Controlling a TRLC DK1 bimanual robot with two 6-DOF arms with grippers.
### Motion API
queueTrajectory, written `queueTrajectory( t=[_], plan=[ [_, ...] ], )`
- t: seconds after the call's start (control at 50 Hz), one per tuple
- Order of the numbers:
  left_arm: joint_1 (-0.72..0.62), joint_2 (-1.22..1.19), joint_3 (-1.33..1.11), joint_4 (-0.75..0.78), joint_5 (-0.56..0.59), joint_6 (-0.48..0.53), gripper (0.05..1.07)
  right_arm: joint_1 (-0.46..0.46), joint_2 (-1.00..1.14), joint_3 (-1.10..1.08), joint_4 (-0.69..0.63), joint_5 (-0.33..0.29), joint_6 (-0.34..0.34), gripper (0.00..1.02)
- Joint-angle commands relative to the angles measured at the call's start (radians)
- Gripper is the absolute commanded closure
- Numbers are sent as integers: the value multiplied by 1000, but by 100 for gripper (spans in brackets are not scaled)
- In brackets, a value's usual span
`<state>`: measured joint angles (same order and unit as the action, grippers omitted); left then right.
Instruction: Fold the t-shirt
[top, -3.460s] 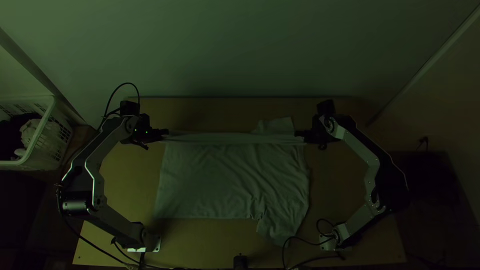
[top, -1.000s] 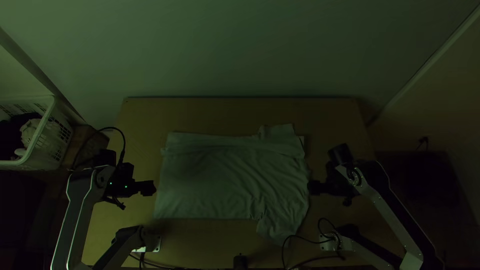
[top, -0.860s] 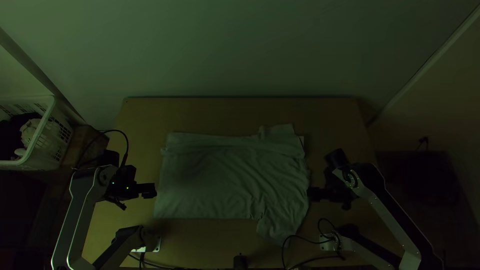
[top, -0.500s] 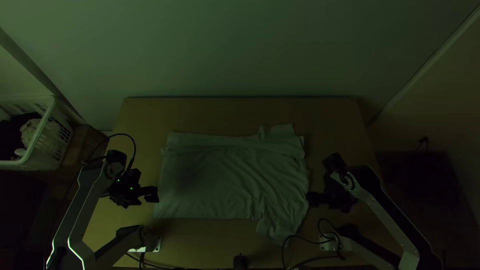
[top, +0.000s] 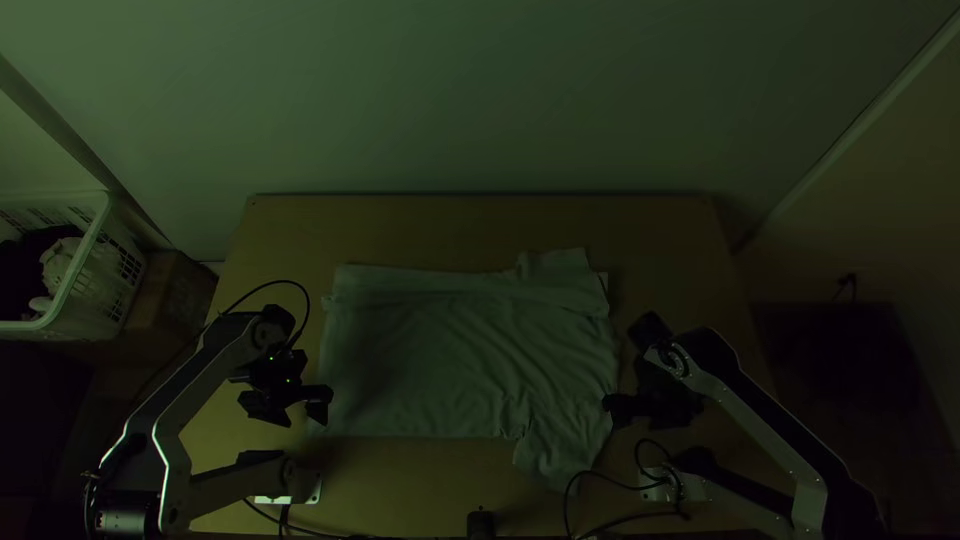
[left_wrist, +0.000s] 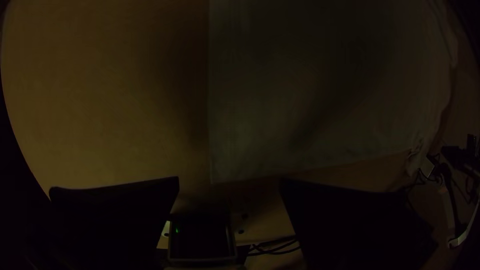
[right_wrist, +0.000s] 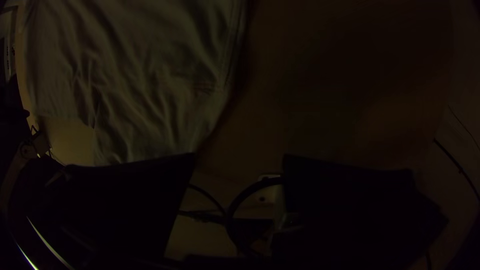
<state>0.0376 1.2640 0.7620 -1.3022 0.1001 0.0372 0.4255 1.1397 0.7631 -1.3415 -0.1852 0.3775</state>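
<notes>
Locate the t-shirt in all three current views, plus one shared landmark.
Top view: the t-shirt lies across the table's middle.
Left wrist view: one corner lies near the left gripper.
Right wrist view: wrinkled cloth lies near the right gripper.
Shared landmark: the near-side sleeve.

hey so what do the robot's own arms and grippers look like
The left arm and right arm have silver-grey links and black joints. The left gripper and right gripper have wide, flat black fingers. Two small green lights sit on the left wrist, where a thin black cable loops.
</notes>
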Motion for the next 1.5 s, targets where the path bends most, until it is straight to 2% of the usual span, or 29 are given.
queueTrajectory(
  t=[0.0, 0.08, 0.38, 0.4, 0.46, 0.74, 0.76, 0.8, 0.82, 0.9, 0.96, 1.28, 1.4, 1.48],
  plan=[
    [-8, 58, -16, -8, -5, -17, 22, 9, 40, 1, -15, -10, -15, 25],
    [-11, 89, -21, 3, -3, -14, 31, 9, 63, 7, -15, -10, -23, 25],
    [-85, 166, -27, 18, -5, -23, 32, 9, 115, 24, -15, -10, -29, 25],
    [-87, 172, -29, 21, -5, -23, 33, 9, 117, 24, -15, -10, -29, 25],
    [-99, 186, -23, 17, -13, -30, 51, 9, 121, 27, -13, -10, -31, 25],
    [-102, 239, -30, 40, -22, -34, 52, 2, 187, 51, 2, -17, -54, 25],
    [-105, 242, -30, 40, -23, -34, 59, 4, 193, 51, 4, -20, -54, 25],
    [-117, 241, -29, 38, -23, -34, 79, 6, 206, 54, 7, -26, -54, 25],
    [-122, 241, -29, 38, -25, -34, 84, 7, 213, 54, 10, -31, -55, 25],
    [-137, 245, -30, 46, -25, -34, 89, 9, 236, 54, 31, -37, -60, 25],
    [-156, 245, -32, 50, -25, -34, 103, 9, 256, 58, 41, -45, -60, 25],
    [-168, 281, -33, 55, -19, -28, 104, 33, 365, 64, 93, -63, -77, 25],
    [-160, 281, -32, 55, -19, -23, 104, 33, 377, 62, 165, -54, -80, 52],
    [-159, 279, -32, 54, -19, -23, 104, 39, 396, 50, 179, -56, -78, 52]
  ],
)
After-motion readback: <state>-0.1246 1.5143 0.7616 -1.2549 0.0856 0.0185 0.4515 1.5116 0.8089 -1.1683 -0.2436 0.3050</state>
